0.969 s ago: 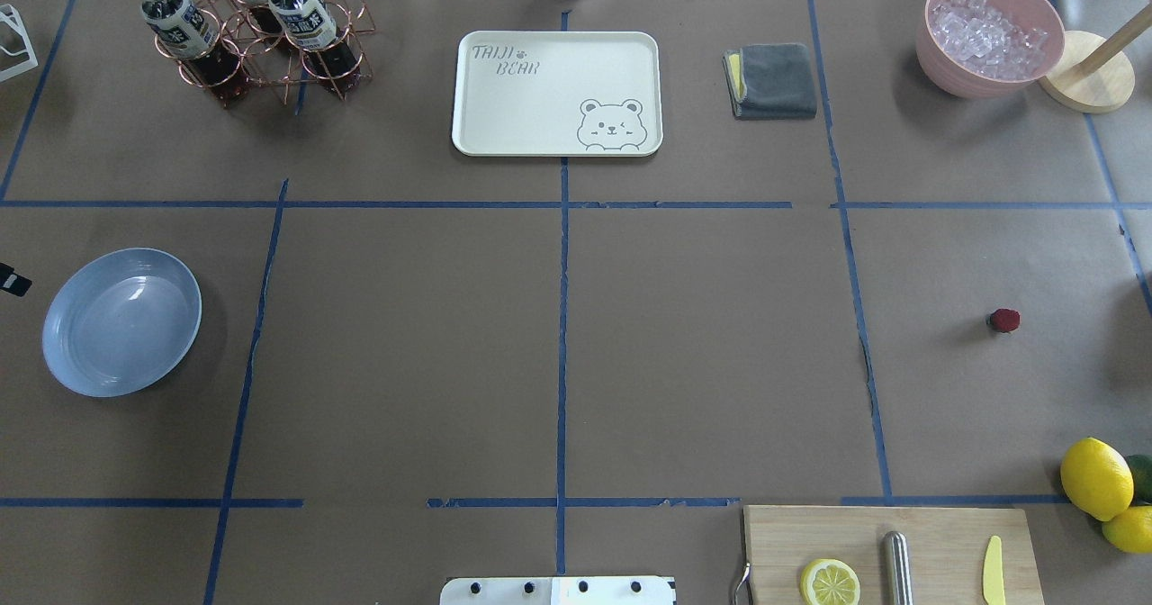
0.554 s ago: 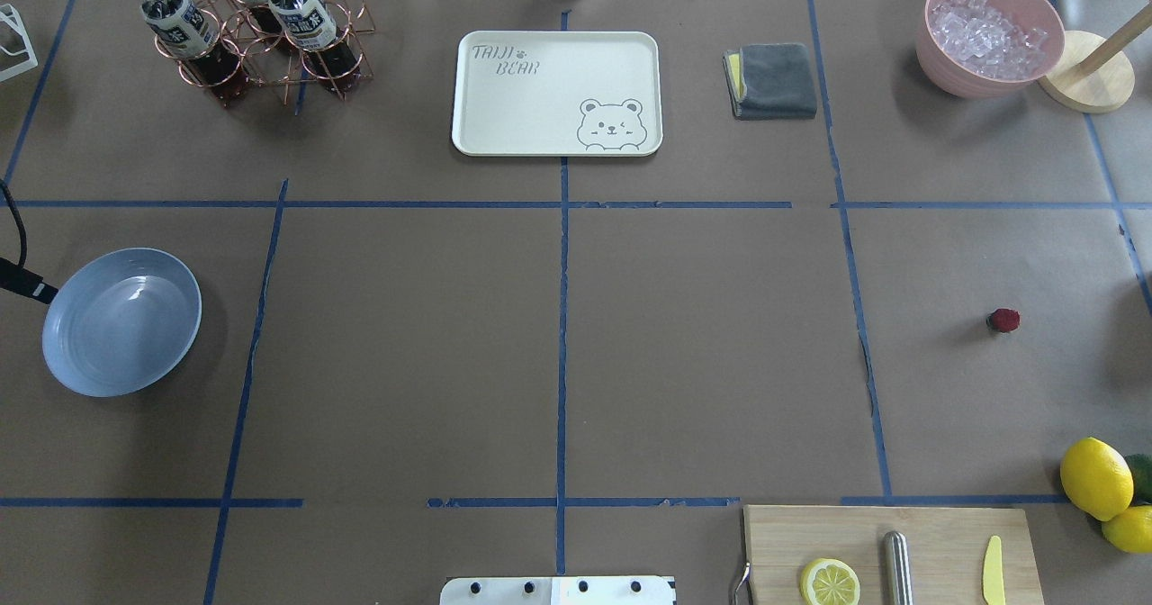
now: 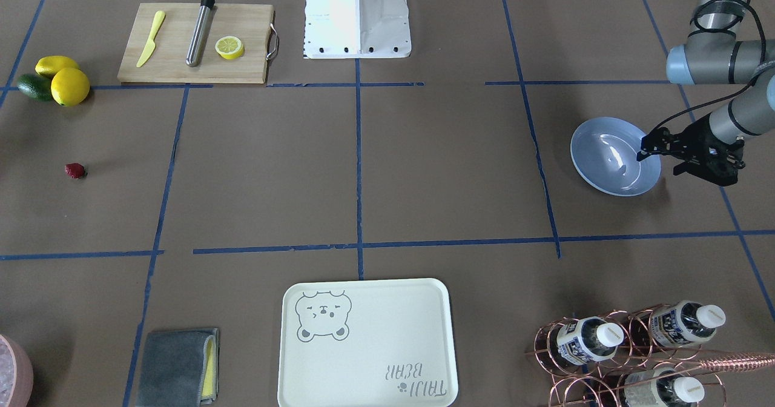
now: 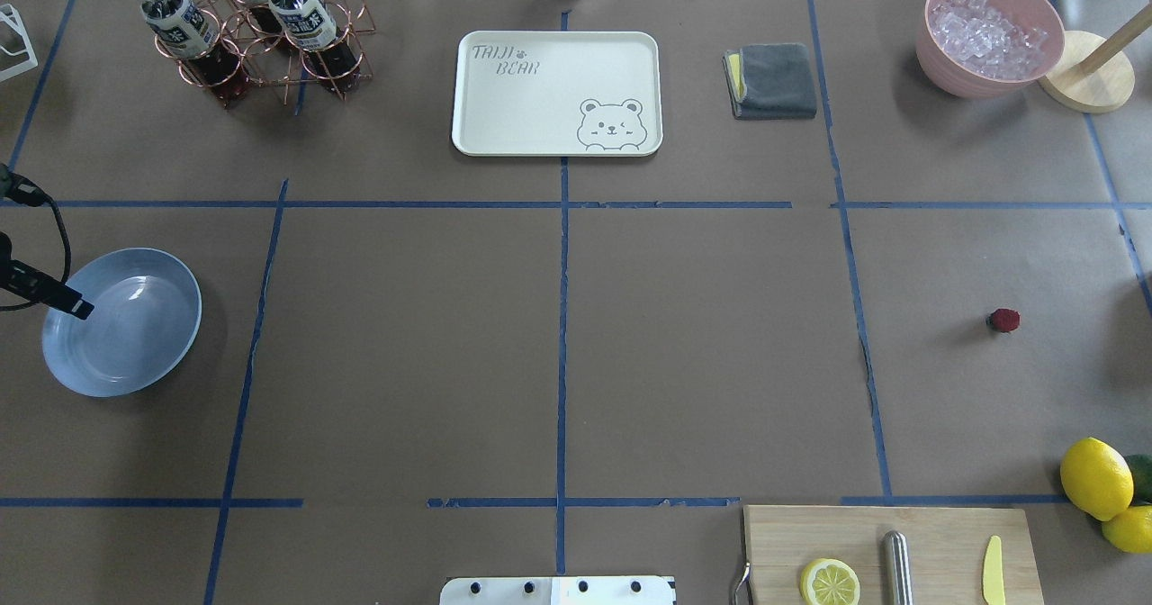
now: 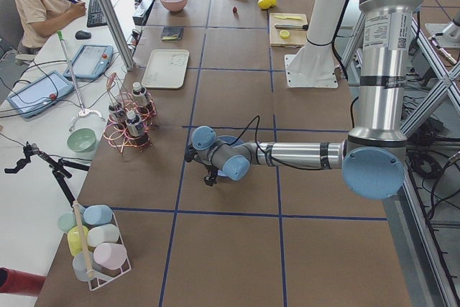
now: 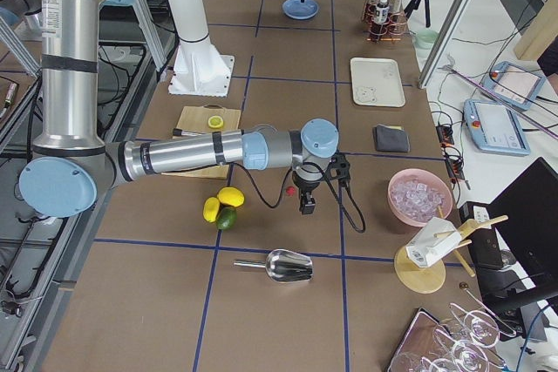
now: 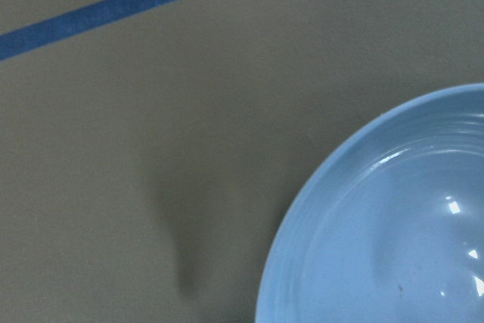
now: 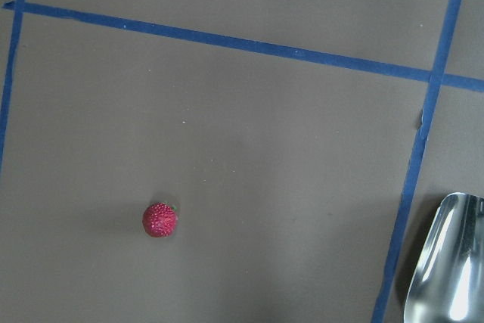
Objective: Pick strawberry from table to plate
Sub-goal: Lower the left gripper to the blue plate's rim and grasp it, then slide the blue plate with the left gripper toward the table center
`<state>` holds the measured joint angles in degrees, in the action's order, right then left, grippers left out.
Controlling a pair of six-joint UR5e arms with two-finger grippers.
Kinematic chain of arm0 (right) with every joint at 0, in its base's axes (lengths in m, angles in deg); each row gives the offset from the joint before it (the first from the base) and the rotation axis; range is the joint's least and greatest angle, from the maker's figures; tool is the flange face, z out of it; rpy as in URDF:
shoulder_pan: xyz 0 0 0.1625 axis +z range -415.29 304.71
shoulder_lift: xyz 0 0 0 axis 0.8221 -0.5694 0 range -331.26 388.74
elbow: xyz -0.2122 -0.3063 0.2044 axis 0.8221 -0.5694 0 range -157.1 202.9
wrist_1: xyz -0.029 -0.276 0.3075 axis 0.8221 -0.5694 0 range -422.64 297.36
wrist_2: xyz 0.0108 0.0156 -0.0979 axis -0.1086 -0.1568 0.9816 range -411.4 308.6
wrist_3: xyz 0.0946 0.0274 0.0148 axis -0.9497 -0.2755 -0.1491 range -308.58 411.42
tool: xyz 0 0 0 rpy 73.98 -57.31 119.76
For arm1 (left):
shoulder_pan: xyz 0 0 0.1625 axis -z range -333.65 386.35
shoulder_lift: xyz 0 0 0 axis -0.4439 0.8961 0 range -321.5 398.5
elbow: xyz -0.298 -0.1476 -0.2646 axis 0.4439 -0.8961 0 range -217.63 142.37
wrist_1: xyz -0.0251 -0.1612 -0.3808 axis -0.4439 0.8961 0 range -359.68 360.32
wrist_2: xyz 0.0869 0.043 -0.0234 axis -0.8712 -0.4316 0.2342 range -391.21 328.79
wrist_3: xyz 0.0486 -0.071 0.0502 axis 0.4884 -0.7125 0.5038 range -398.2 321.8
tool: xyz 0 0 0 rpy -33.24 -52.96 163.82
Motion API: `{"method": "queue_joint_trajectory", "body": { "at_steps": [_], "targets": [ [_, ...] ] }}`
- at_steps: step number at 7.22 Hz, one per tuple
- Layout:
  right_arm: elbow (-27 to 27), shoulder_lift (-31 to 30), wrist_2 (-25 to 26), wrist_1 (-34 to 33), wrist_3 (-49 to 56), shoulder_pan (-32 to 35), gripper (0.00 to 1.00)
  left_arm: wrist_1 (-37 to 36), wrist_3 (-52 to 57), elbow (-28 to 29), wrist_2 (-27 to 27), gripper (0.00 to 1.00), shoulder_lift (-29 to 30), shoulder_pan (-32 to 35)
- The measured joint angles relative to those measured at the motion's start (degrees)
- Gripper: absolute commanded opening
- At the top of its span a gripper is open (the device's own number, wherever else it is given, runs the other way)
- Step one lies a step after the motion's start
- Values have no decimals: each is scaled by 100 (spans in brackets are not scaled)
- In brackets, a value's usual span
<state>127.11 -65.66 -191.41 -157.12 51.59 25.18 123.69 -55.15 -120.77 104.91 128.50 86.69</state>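
Open table [image 4: 702, 353] all round the strawberry [image 4: 1003, 320], clear on every side; lemons [image 4: 1095, 477] and cutting board [image 4: 945, 542] well apart toward the robot, metal scoop [image 8: 446, 270] off to one side. Wide bare middle between berry and plate [image 4: 135, 344], crossed only by flat tape lines [image 4: 562, 317]. Over the plate's outer rim, the left gripper [image 3: 645, 148]; rest of the dish open. Bottle rack [image 4: 256, 38] and bear tray [image 4: 540, 110] well beyond.

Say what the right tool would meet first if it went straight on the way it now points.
The right tool points about straight down, so it would likely meet the bare table beside the strawberry, not the berry itself. Depth is unclear from the side view.
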Motion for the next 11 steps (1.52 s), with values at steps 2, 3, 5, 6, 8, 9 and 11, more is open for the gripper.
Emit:
{"method": "queue_joint_trajectory", "body": {
  "at_steps": [2, 3, 5, 6, 8, 9, 11],
  "targets": [
    [-8, -1, 0, 0, 0, -29, 100, -7, -7, 24, -2, 0, 24, -26],
    [-11, -2, 0, 0, 0, -41, 100, -12, -43, 25, 0, 0, 36, -29],
    [-15, -3, 0, 0, 0, -48, 100, -21, -309, -275, 74, 0, 37, -26],
    [-14, -2, 0, 0, 0, -49, 100, -36, -646, -604, 259, 0, 48, -25],
    [-9, 6, 0, 0, 0, -52, 100, 29, -2193, -1166, 691, 0, 398, -134],
    [-11, 14, 0, 0, 0, -58, 100, 203, -3156, -1270, 751, 0, 764, -424],
    [-18, 47, 6, 0, 0, -77, 100, 527, -5048, -1187, 669, 0, 1796, -1239]
  ]
}}
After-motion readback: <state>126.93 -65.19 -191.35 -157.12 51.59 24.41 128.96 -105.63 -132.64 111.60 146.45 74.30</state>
